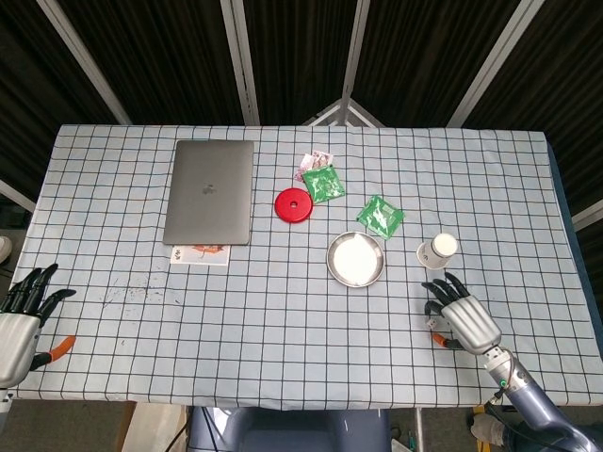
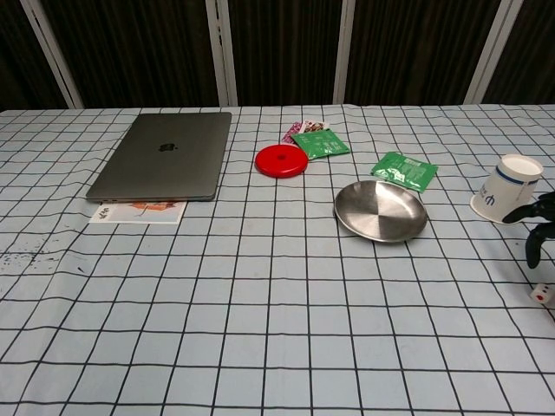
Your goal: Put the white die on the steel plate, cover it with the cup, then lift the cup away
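The white die lies on the checked bench near its front right edge, and the right hand hangs directly over it with fingers spread and nothing in them, which reads as the reach that comes before a pinch. In the head view the die still shows between the fingers and thumb, and the chest view shows it too, with dark fingertips just above it and apart from it. The paper cup stands mouth down just beyond the hand, near enough to be taken next without a long reach. The steel plate sits to the hand's left, bare, between the cup and the red disc; the die will probably need only a short carry to it. Two green packets lie behind the plate, out of that path. The left hand waits at the far front corner, fingers apart and holding nothing.
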You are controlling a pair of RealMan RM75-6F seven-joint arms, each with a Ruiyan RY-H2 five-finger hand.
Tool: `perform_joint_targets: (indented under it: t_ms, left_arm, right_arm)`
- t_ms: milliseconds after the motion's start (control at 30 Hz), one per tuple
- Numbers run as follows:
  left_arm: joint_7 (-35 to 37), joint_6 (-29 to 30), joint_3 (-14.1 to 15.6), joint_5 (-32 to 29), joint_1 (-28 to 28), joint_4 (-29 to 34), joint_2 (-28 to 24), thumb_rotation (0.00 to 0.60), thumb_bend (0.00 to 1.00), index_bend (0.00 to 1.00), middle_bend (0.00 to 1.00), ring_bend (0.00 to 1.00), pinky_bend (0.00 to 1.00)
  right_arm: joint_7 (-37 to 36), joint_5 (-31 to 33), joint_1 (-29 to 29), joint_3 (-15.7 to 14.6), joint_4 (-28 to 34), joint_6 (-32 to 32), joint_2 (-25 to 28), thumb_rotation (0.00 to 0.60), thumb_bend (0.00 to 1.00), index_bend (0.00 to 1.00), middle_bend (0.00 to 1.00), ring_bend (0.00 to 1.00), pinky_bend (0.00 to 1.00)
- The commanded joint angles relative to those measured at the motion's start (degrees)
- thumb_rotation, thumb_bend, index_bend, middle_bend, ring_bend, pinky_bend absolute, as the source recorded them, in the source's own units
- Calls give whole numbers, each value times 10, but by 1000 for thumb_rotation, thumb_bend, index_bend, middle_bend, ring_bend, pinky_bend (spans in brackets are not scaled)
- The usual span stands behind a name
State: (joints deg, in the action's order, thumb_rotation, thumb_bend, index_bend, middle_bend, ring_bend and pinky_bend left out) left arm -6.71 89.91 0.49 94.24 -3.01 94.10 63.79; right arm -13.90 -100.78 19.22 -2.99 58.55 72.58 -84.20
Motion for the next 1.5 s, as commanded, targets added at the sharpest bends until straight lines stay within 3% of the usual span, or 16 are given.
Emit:
perform_joint_targets:
  t_ms: [33,733,1500]
  left_arm:
    - [-6,-1,0,0,0,1,3,600,275,258,0,0,128]
    - [-43,-8,2,0,-2,5,17,600,275,258,0,0,128]
    - [-58,-10,2,0,-2,4,23,600,275,261,0,0,128]
  right_arm:
    - [-5,0,2,-5,-13,0,-8,600,267,487,170,126,0]
    - [-54,7,16,-23,-100,-4,-49,600,297,488,170,126,0]
    - [-55,16,26,-32,-122,-11,-63,600,354,553,171,132,0]
